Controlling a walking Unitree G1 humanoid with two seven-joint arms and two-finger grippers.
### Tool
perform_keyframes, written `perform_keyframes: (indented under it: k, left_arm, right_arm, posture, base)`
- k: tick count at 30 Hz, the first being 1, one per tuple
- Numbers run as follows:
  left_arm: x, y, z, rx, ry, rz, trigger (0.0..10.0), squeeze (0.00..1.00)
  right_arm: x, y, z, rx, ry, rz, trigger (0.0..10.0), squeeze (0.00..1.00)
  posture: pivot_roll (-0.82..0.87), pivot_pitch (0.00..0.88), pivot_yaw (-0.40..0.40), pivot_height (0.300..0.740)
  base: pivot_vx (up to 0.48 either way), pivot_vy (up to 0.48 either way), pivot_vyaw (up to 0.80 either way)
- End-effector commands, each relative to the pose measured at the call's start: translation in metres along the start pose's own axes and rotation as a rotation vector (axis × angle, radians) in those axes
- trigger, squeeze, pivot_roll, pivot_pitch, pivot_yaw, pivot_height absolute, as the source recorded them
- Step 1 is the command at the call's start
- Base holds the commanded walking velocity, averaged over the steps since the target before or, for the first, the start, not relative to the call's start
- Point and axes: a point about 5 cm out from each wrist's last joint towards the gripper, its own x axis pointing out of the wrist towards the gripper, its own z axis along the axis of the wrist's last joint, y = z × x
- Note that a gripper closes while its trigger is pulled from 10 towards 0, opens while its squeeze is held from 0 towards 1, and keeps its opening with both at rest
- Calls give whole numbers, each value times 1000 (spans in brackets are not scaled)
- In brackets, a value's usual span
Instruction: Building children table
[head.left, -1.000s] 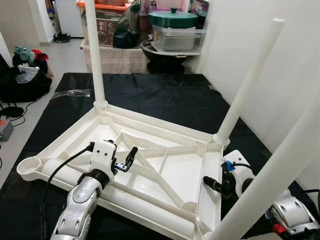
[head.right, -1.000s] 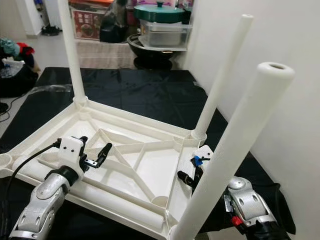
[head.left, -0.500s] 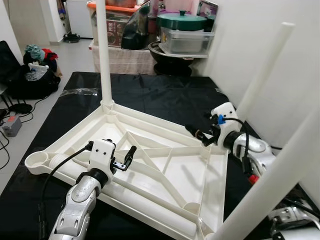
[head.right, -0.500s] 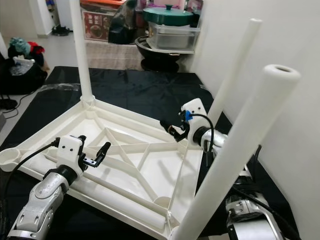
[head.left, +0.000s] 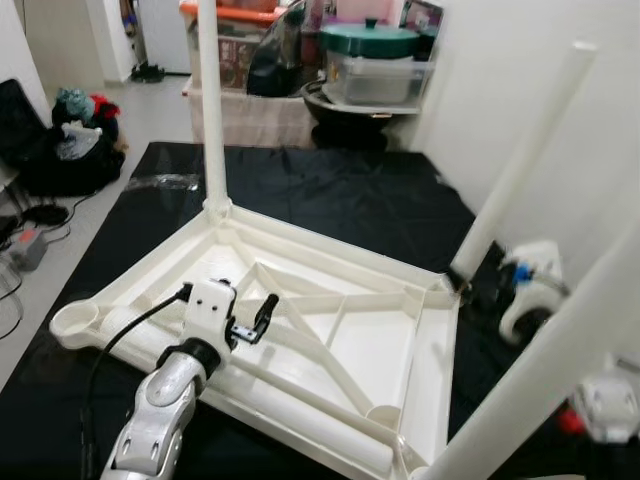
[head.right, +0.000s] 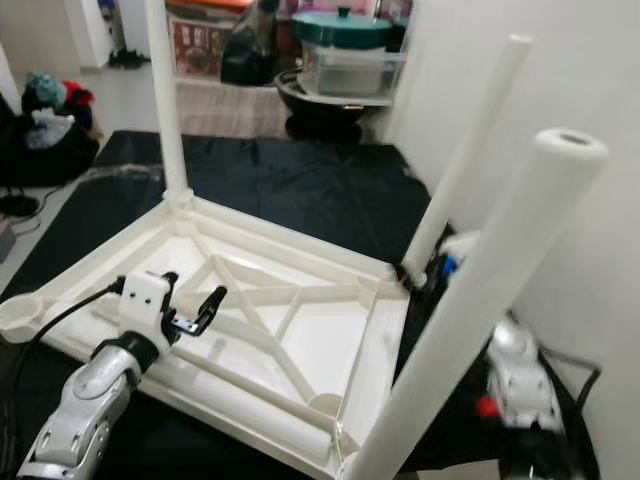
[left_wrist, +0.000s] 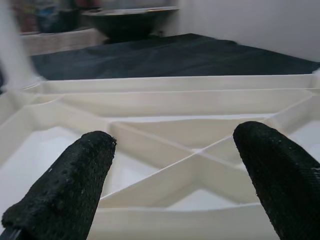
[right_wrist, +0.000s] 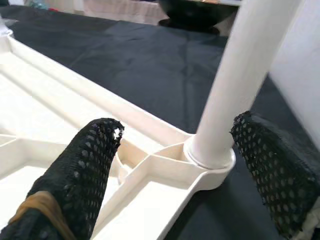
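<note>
On a black cloth (head.left: 330, 195) spread over a table, a white tabletop (head.left: 340, 345) lies upside down, its ribbed underside facing up. Going left to right: an empty round socket (head.left: 72, 322) sits at the left corner, with no leg in it. The left gripper (head.left: 252, 318) hovers just above the crossing ribs near the left edge, its two black fingers (left_wrist: 65, 190) spread apart and holding nothing. Behind it, a leg (head.left: 209, 100) stands upright in the far corner socket. A second leg (head.right: 465, 150) rises from the right corner, leaning slightly. The right gripper (right_wrist: 175, 165) is at the foot of that leg; its fingers (right_wrist: 80, 172) are open, one on each side of the leg's base, not closed on it. In the head views that arm is blurred. A third leg (head.right: 480, 300) stands in the near corner, close to the camera. At the back, a green-lidded pot (head.left: 367, 40) rests on a clear box (head.left: 375, 78).
</note>
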Motion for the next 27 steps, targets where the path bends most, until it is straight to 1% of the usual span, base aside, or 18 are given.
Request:
perform_keyframes:
  k: [1, 2, 3, 5, 6, 7, 10, 11, 12, 13, 17, 24, 27]
  left_arm:
    - [0, -2, 1, -15, -4, -2, 10000, 0]
    - [0, -1, 2, -20, -17, 2, 10000, 0]
    - [0, 0, 6, -15, -42, 6, 10000, 0]
    - [0, 1, 8, -10, -51, 6, 10000, 0]
    - [0, 1, 8, -10, -51, 6, 10000, 0]
    - [0, 0, 9, -4, -64, 3, 10000, 0]
    - [-1, 0, 11, 0, -71, 0, 10000, 0]
    - [-1, 0, 12, 3, -80, 0, 10000, 0]
    - [-1, 0, 12, 3, -80, 0, 10000, 0]
    - [-2, 1, 14, -4, -90, 3, 10000, 0]
    - [-1, 2, 16, -16, -102, 4, 10000, 0]
    - [-1, 2, 16, -17, -106, -3, 10000, 0]
    - [-1, 2, 16, -20, -108, -5, 10000, 0]
  right_arm:
    - [-2, 11, 6, 12, -40, -3, 10000, 0]
    - [-2, 19, 6, 36, -63, -24, 10000, 0]
    - [2, 28, 8, 74, -102, -76, 10000, 0]
    - [3, 31, 9, 84, -115, -95, 10000, 0]
    - [3, 31, 9, 84, -115, -95, 10000, 0]
    - [5, 31, 9, 88, -121, -132, 10000, 0]
    - [5, 31, 8, 90, -124, -157, 10000, 0]
    - [4, 30, 8, 100, -126, -192, 10000, 0]
    - [4, 30, 8, 100, -126, -192, 10000, 0]
    - [2, 30, 8, 125, -132, -219, 10000, 0]
    - [-2, 27, 10, 129, -143, -282, 10000, 0]
    - [-3, 27, 12, 135, -148, -319, 10000, 0]
    - [-2, 27, 11, 149, -155, -352, 10000, 0]
  posture:
    - [50, 0, -94, 740]
    - [51, 0, -94, 740]
    - [54, 0, -93, 740]
    - [56, 0, -95, 740]
    - [56, 0, -95, 740]
    - [63, 0, -99, 740]
    - [63, 0, -99, 740]
    - [69, 0, -103, 740]
    - [69, 0, -103, 740]
    - [69, 0, -103, 740]
    - [65, 0, -98, 740]
    - [67, 0, -95, 740]
    - [72, 0, -98, 740]
  base:
    - [0, 0, 0]
    - [0, 0, 0]
    - [0, 0, 0]
    - [0, 0, 0]
    - [0, 0, 0]
    - [0, 0, 0]
    - [0, 0, 0]
    - [0, 0, 0]
    - [0, 0, 0]
    - [0, 0, 0]
    - [0, 0, 0]
    - [0, 0, 0]
    - [-284, 0, 0]
